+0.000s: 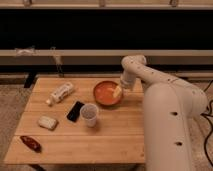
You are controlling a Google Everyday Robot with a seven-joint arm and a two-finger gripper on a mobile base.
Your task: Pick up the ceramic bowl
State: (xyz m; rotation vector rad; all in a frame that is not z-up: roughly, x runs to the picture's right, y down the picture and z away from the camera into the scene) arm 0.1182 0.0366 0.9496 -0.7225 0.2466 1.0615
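The wooden counter carries the ceramic bowl at the jaws. Off to their view-left lie a white cup, black phone, bottle, pale packet and, farthest, a red item.
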